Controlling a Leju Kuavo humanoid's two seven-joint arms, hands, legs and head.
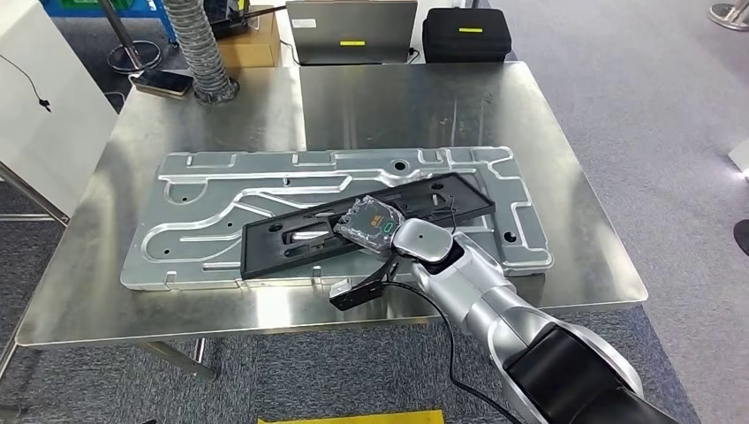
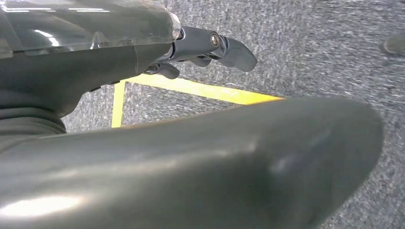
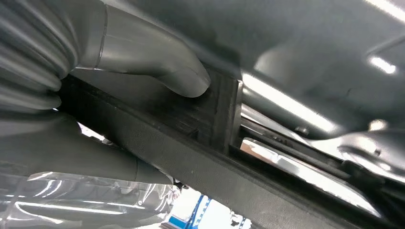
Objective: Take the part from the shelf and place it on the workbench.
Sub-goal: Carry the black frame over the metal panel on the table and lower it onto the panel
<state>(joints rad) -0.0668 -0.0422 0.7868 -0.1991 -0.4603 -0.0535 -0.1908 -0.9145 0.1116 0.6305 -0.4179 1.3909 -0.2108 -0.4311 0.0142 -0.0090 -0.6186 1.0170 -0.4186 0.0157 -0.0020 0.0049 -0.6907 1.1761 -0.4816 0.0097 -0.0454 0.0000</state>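
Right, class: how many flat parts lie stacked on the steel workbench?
2: a large silver stamped metal panel lies flat on the workbench; a black rectangular plastic frame lies tilted across it, held by the right hand.

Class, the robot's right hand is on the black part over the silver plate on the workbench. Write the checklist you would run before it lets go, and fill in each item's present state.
1. Black part lies over the silver plate: ok.
2. Right hand grips the part, thumb pressed on it: ok.
3. Part fully flat and settled on the plate: cannot tell.
4. Part within the workbench edges: ok.
5. Left hand hangs over the floor, away from the bench, holding nothing: ok.
6. Cable by the right wrist free of the part: cannot tell.
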